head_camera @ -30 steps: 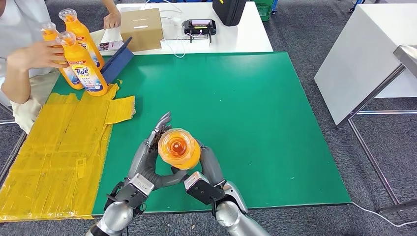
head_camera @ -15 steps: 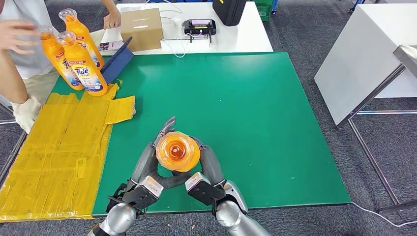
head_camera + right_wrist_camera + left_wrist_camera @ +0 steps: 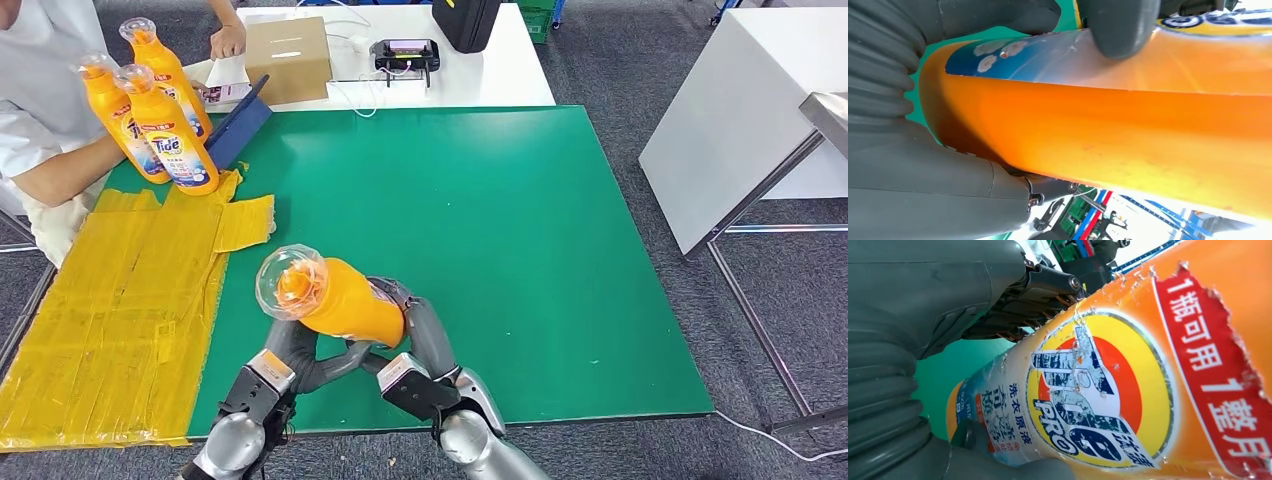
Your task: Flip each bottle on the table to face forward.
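Both hands hold the orange Tide detergent bottle (image 3: 340, 300) above the green counter (image 3: 520, 230) near its front edge: the left hand (image 3: 300, 350) cups it from beneath, the right hand (image 3: 415, 325) wraps the base end. It looks full and heavy, its glossy plastic likely slippery (the mid-body label seems the surest hold). Long axis tilted, clear cap (image 3: 288, 282) pointing up-left.

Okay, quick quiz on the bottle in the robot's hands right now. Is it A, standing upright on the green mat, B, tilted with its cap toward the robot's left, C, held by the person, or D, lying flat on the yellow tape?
B: the bottle leans over, its clear cap toward the robot's left, held between the left hand and the right hand above the green mat.
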